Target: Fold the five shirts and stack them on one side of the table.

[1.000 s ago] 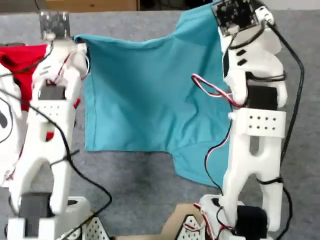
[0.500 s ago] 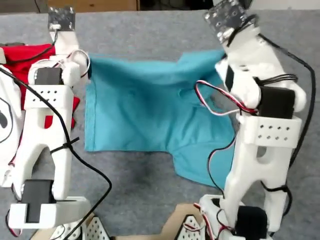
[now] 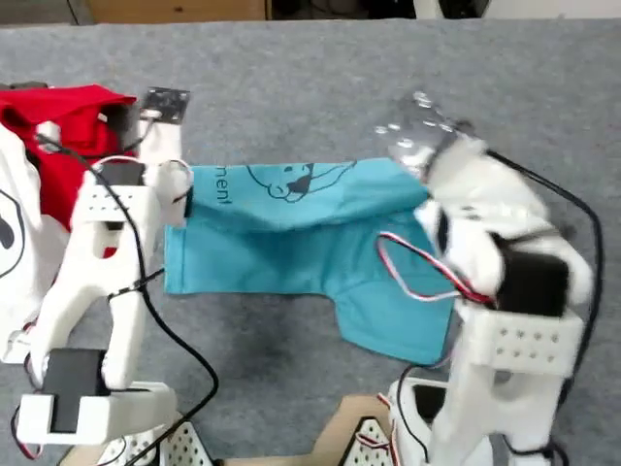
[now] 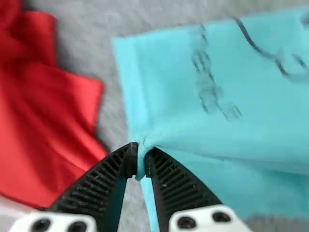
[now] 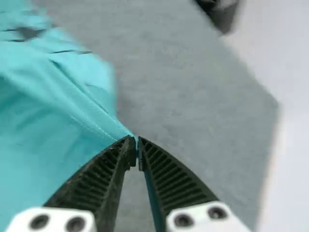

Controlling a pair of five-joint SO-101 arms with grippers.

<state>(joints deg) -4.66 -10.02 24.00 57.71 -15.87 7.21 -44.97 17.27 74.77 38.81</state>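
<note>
Both my grippers are clenched on the teal shirt (image 3: pixel 310 243). My left gripper (image 4: pixel 140 157) pinches a cloth edge at the shirt's left side, and my right gripper (image 5: pixel 136 145) pinches a thin edge at its right side.

A second ago I held the far edge up and well out over the far part of the table (image 3: pixel 291 58), with the shirt spread wide. Since then I have drawn both corners toward the near side, so the far part is now doubled over the rest and a drawing and some lettering face up. The shirt lies in the middle of the table as a shorter band, with one sleeve poking out at the near right.

The edge I hold is still in the air, and I have yet to let go. The red shirt (image 3: pixel 58 116) lies bunched at the far left, just beside my left arm, with a white shirt (image 3: pixel 12 233) at the left edge, both unfolded.
</note>
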